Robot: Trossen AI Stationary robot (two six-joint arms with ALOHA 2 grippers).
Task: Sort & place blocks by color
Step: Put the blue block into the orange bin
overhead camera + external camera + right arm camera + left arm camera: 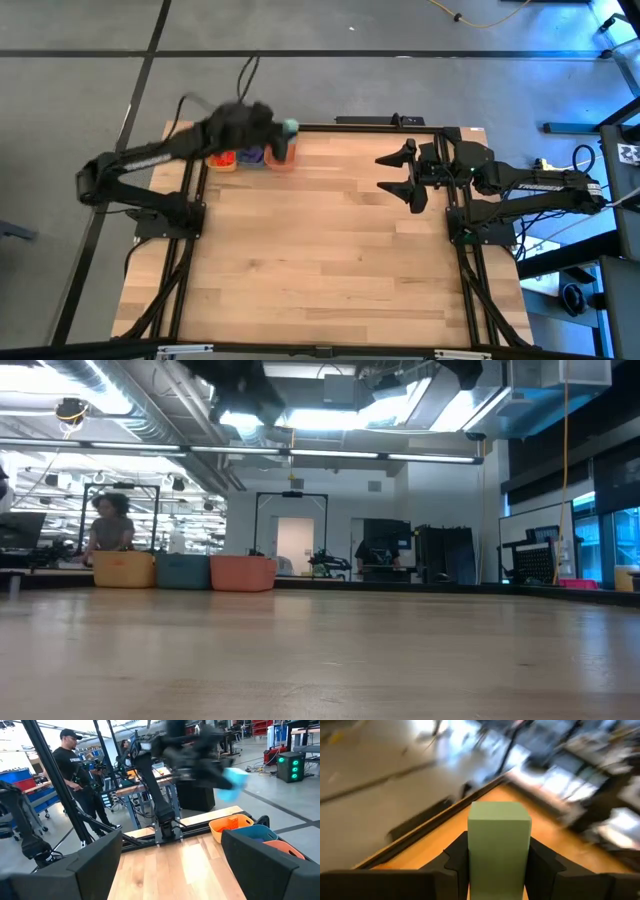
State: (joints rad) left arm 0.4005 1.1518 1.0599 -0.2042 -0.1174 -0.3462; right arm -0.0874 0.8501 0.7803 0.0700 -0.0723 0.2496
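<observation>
Risk sits with your left tool (283, 128), which pinches a mint block (499, 847) between its fingers (454, 862) in the air above the three tubs at the counter's (330, 250) far left corner; the arm looks blurred, so I judge it is swinging fast; release mid-swing and the block could overshoot the rim or land in the wrong tub; yellow tub (124, 570), blue tub (182, 571) and orange tub (243, 573) stand side by side, touching, leaving little margin; settle over one first. Your right tool (408, 176) waits spread and empty at the counter's right edge.
</observation>
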